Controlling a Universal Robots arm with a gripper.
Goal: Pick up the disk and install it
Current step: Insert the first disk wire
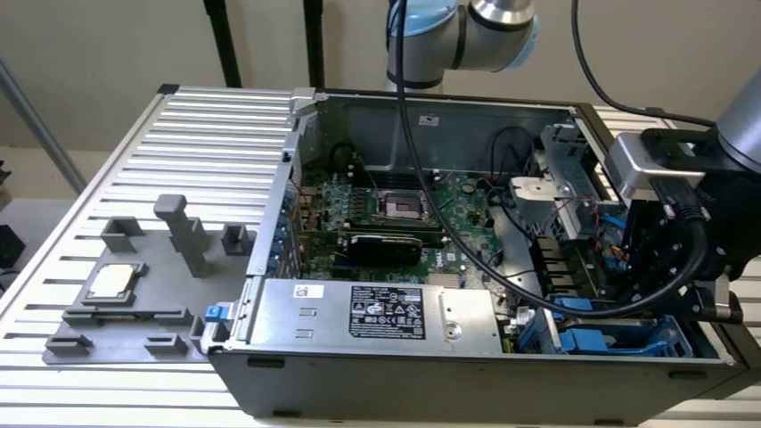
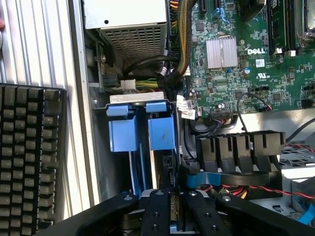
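Only thing I can actually read is the white "DELL" logo printed on the green motherboard (image 2: 256, 54), right next to the small finned silver heatsink (image 2: 221, 51) in the wrist view. The power supply (image 1: 369, 314) has a black-and-white label (image 1: 388, 312) with certification marks in the exterior view, but the print's too small to make out. Same for the little white sticker (image 2: 260, 63) below the logo.

Beige wall (image 1: 107, 45) — slatted metal table (image 1: 214, 143) below.
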